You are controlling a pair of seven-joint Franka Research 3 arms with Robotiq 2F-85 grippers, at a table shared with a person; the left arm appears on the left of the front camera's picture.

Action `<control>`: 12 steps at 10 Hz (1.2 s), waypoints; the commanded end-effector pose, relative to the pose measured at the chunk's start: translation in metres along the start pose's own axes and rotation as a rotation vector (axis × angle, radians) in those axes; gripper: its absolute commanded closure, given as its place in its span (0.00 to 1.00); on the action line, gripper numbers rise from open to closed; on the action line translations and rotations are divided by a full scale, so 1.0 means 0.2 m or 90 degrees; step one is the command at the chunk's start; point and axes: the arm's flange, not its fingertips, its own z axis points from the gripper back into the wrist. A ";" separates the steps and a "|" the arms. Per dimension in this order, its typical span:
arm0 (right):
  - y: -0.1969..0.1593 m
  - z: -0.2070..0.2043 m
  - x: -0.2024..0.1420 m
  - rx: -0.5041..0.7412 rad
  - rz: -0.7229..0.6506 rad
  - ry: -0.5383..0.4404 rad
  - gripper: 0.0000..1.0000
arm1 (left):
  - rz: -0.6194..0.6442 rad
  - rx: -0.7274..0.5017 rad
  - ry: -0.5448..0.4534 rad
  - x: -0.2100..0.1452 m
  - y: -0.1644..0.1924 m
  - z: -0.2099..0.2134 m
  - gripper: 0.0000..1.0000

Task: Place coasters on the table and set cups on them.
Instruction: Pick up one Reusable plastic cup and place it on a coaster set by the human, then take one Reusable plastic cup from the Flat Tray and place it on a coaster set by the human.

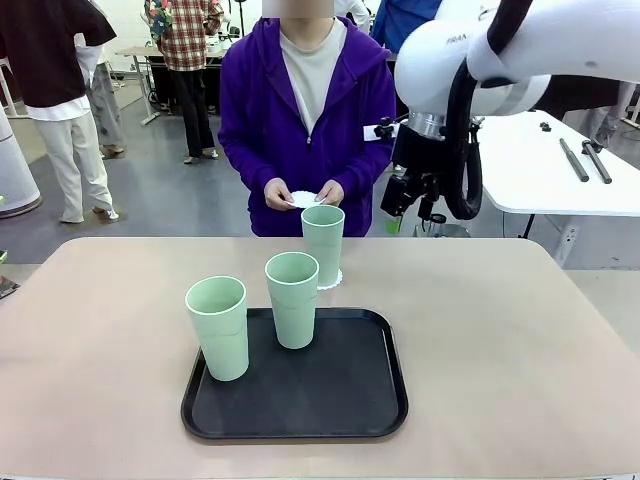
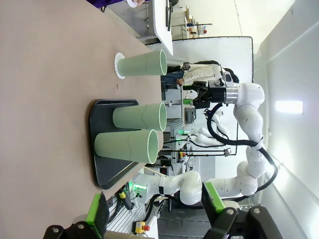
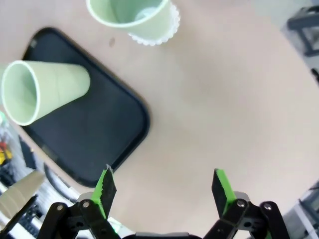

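Mint-green cup [image 1: 322,240] stands on a coaster [image 1: 335,279] on the table [image 1: 500,330], at 12 o'clock from the black tray [image 1: 392,400], which carries two further cups [image 1: 217,325] [image 1: 292,298]. Jaws of my left gripper [image 2: 155,205] and right gripper [image 3: 164,185] stand apart, empty

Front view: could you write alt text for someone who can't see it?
One tall pale mint-green plastic tumbler stands on a white lacy paper doily on the beige table; two more tumblers stand on a black rectangular tray. A person in a purple jacket holds another doily.

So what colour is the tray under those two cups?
The tray is plain black all over. It shows best in the front view.
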 end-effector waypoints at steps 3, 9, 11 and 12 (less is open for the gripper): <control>-0.05 -0.02 -0.02 -0.009 0.003 -0.021 0.00 | -0.004 -0.007 -0.004 0.00 -0.01 0.00 0.00; -0.05 -0.02 -0.02 -0.009 0.003 -0.021 0.00 | -0.004 -0.007 -0.004 0.00 -0.01 0.00 0.00; -0.05 -0.02 -0.02 -0.009 0.003 -0.021 0.00 | -0.004 -0.007 -0.004 0.00 -0.01 0.00 0.00; -0.05 -0.02 -0.02 -0.009 0.003 -0.021 0.00 | -0.004 -0.007 -0.004 0.00 -0.01 0.00 0.00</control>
